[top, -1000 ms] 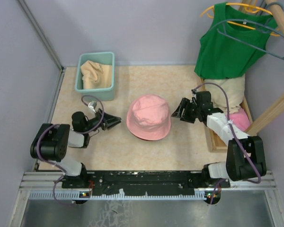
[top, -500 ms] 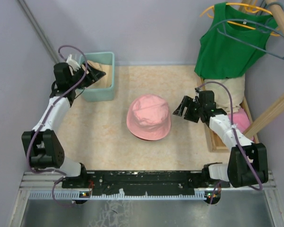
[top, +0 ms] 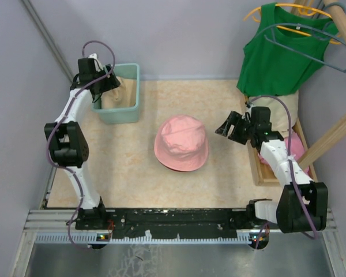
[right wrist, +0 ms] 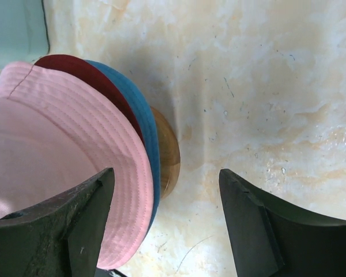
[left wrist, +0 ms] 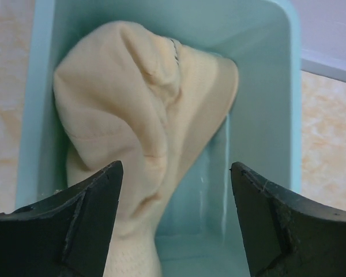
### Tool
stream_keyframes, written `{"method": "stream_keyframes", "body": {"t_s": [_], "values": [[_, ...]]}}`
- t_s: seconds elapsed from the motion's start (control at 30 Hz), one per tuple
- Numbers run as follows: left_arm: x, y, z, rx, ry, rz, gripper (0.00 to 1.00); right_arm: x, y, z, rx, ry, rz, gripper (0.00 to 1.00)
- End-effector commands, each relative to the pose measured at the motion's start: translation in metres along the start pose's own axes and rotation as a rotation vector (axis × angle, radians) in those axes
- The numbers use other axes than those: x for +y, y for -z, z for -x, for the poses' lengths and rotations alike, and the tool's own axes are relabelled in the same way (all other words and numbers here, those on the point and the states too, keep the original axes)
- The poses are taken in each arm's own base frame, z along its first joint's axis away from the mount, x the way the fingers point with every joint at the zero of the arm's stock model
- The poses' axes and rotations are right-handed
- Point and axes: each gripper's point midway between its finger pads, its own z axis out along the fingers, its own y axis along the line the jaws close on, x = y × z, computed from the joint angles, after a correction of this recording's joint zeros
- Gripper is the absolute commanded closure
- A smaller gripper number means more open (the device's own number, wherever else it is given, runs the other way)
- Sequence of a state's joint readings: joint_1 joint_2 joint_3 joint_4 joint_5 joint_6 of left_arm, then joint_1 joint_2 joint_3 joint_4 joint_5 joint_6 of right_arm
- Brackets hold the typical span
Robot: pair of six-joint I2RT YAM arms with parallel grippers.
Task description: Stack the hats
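Beige hat (left wrist: 144,115) within basket walls (left wrist: 264,109), left jaws wide above

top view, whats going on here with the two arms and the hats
Two robot arms are stacking bucket hats. The pink hat lies in the middle of the table, with a dark red brim, blue brim and round wooden base showing beneath it. The left claw hovers open over the beige hat crumpled in the teal basket, not yet gripping it. The right claw hangs open and empty beside the pink hat.
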State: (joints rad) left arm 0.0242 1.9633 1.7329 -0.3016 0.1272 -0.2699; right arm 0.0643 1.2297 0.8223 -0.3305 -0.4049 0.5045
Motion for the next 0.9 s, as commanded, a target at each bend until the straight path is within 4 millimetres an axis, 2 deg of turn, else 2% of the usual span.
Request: {"method": "stream_keyframes", "body": {"t_s": [0.0, 0.13, 0.3, 0.4, 0.57, 0.7, 0.77, 0.8, 0.87], "values": [[0.022, -0.014, 0.022, -0.029, -0.097, 0.110, 0.18, 0.021, 0.019, 0.029, -0.090, 0.063, 0.054, 0.27], [0.034, -0.029, 0.027, -0.036, -0.130, 0.160, 0.17, 0.018, 0.022, 0.028, -0.091, 0.059, 0.041, 0.27], [0.042, -0.055, 0.012, -0.006, -0.130, 0.168, 0.16, 0.015, 0.025, 0.030, -0.099, 0.057, 0.019, 0.27], [0.039, -0.068, 0.006, 0.005, -0.110, 0.142, 0.16, 0.015, 0.029, 0.032, -0.104, 0.061, 0.007, 0.27], [0.037, -0.083, 0.007, -0.004, -0.108, 0.129, 0.15, 0.010, 0.033, 0.031, -0.109, 0.062, -0.017, 0.27], [0.039, -0.090, 0.006, -0.005, -0.106, 0.131, 0.20, 0.008, 0.034, 0.030, -0.107, 0.059, -0.024, 0.27], [0.039, -0.093, 0.006, -0.006, -0.106, 0.130, 0.26, 0.007, 0.035, 0.029, -0.106, 0.057, -0.025, 0.27], [0.040, -0.094, 0.005, -0.002, -0.106, 0.131, 0.34, 0.008, 0.035, 0.029, -0.107, 0.056, -0.024, 0.27], [0.039, -0.096, 0.002, 0.005, -0.106, 0.121, 0.62, 0.007, 0.034, 0.029, -0.106, 0.055, -0.024, 0.27]]}}
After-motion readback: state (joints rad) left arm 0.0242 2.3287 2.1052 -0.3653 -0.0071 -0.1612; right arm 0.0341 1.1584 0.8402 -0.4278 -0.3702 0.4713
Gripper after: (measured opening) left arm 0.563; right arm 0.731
